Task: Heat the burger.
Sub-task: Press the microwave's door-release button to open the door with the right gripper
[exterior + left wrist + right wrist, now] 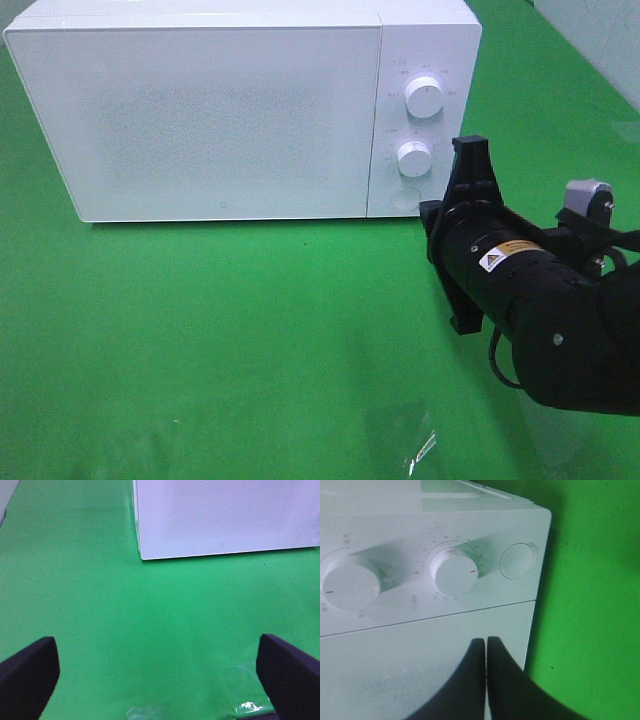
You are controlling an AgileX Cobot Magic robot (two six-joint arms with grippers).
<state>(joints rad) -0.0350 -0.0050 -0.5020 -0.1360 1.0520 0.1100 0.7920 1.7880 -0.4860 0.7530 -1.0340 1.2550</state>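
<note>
Microwave (200,110), white and with its door shut, stands at the back of the green cloth (250,330). On its control panel, at the right of the high view, sit 2 round dials, the upper dial (424,97) above the lower dial (413,157), with a round button (405,197) beneath them.

The right arm (540,290) reaches in from the right, and its black end is level with the microwave's lower right front corner, near the button. In the right wrist view the right gripper (486,642) has its 2 dark fingers pressed together with only a thin line between them and nothing held. The tips lie over the door face, just beside the seam with the control panel. Whether they touch the door I cannot tell.

The left gripper (155,645) hangs over bare cloth in front of the microwave's left front corner. Its fingers (27,675) are spread wide apart and hold nothing. A patch of clear plastic film (420,445) lies flat on the cloth near the front edge.

The burger shows in none of the 3 views, so I cannot tell where it is.
</note>
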